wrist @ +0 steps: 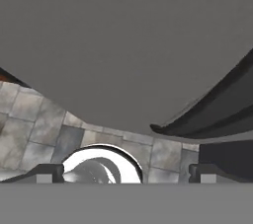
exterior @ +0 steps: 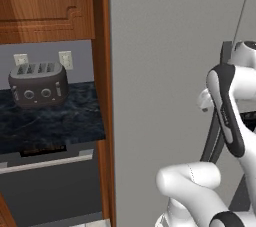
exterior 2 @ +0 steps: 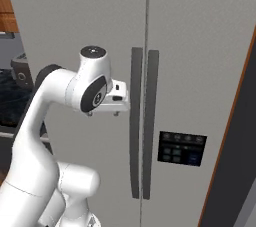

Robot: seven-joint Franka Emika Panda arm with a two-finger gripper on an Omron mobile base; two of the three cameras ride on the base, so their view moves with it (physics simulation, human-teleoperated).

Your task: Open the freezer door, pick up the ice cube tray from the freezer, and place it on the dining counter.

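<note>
The freezer (exterior 2: 90, 16) fills the wall ahead, light grey, with both doors shut. Two long dark handles run side by side down the seam: the left handle (exterior 2: 135, 121) and the right handle (exterior 2: 151, 121). My gripper (exterior 2: 121, 102) hovers just left of the left handle at mid height, close to the left door. In the hand view the gripper (wrist: 126, 176) stands open with nothing between its fingertips (wrist: 49, 173); the door face (wrist: 123, 35) and a bowed dark handle (wrist: 212, 112) lie ahead. The ice cube tray is hidden behind the shut doors. The dining counter is out of view.
A reddish wooden cabinet (exterior: 45, 1) and its side panel (exterior: 102, 96) border the freezer on the left. A toaster (exterior: 37, 85) sits on the dark marbled worktop (exterior: 50, 121). A dark control panel (exterior 2: 181, 148) is on the right door. Tiled floor (wrist: 29, 129) lies below.
</note>
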